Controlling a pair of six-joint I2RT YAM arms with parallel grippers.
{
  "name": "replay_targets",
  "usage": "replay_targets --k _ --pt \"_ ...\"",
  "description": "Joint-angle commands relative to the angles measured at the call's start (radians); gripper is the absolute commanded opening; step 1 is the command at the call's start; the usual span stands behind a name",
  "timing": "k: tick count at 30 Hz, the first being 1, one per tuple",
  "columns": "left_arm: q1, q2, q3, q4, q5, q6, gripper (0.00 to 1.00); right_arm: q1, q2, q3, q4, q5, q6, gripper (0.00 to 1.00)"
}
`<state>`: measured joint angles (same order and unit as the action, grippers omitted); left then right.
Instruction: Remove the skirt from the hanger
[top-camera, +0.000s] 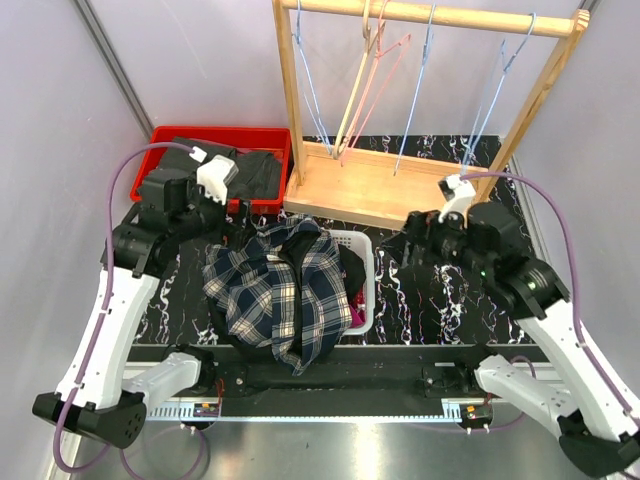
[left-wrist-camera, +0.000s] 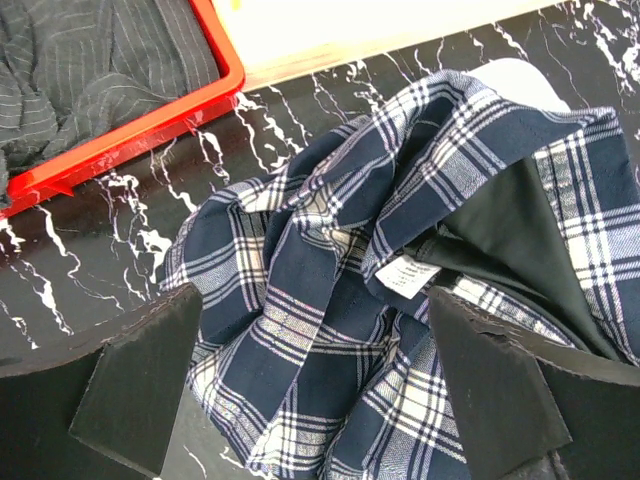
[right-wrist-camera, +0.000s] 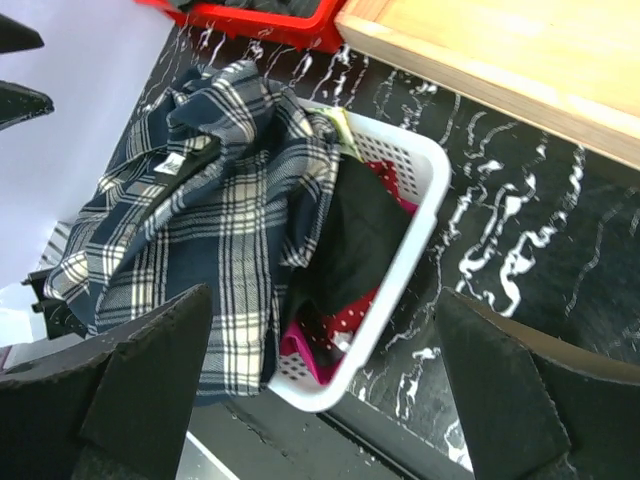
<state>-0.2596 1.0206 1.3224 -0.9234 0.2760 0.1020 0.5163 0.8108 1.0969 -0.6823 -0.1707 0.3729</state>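
With my left gripper (left-wrist-camera: 320, 400) and right gripper (right-wrist-camera: 320, 385) spread empty, I'd pinch the soft, light navy-and-white plaid cloth skirt (top-camera: 268, 290) at a raised fold.

Robot lab / test cell, not a home. Plain lilac partition walls (top-camera: 60, 100) close it in left, back & right, w/ a bare metal post (top-camera: 110, 62) running up the corner. Two white-and-black arms, left arm (top-camera: 105, 330) and right arm (top-camera: 575, 340), are bolted to a slotted metal rail (top-camera: 330, 408) at the near edge of the counter (top-camera: 420, 310) (black, marble-look surface). Purple cables (top-camera: 127, 163) loop off each arm. Props sit staged as for a trial: freestanding wooden rack (top-camera: 370, 190) w/ wire hangers (top-camera: 416, 88), red tray (top-camera: 220, 131), white laundry basket (top-camera: 366, 270).
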Motion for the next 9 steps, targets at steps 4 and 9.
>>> replay_targets --k 4,9 --pt "0.005 -0.03 0.028 0.06 -0.047 -0.018 0.99 0.073 0.07 0.054 0.09 0.082 -0.022 1.0" --pt "0.005 -0.036 0.009 0.064 -0.06 -0.013 0.99 0.114 0.064 0.063 0.084 0.141 -0.042 0.99"
